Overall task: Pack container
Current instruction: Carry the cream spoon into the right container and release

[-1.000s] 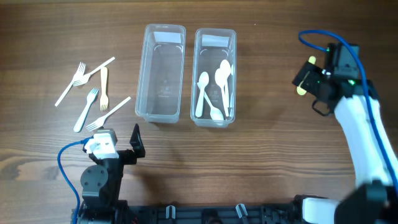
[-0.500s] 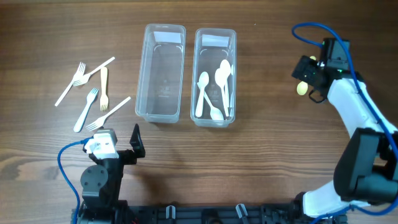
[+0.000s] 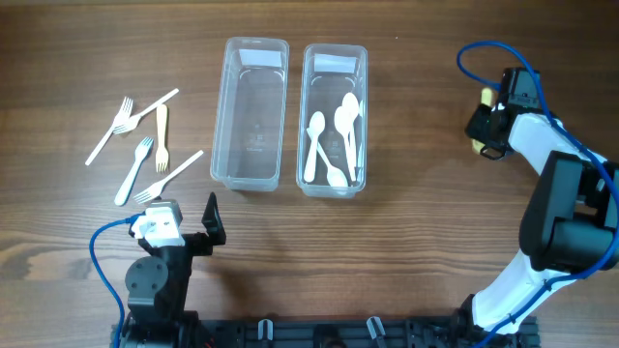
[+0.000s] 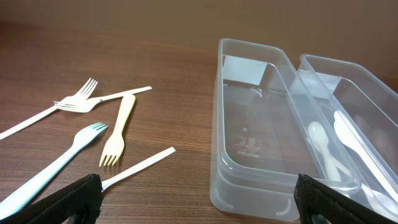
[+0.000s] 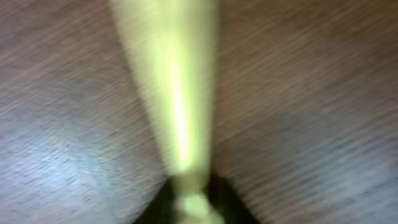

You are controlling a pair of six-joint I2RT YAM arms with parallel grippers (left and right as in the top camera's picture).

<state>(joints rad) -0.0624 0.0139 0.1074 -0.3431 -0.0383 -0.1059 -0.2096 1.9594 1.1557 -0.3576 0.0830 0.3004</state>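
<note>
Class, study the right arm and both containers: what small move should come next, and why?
Probably carry the yellow utensil held in the right gripper leftward toward the right container, which already holds white spoons. The forks lie far to the left, outside that path. Whether the utensil is a spoon is too blurred to tell.

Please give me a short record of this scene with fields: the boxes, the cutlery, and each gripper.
left box: clear, empty
right box: clear, holds white spoons
forks: loose on table, left of the boxes
left gripper: open, low, facing the boxes
right gripper: far right, shut on yellow utensil, blurred in wrist view
</note>
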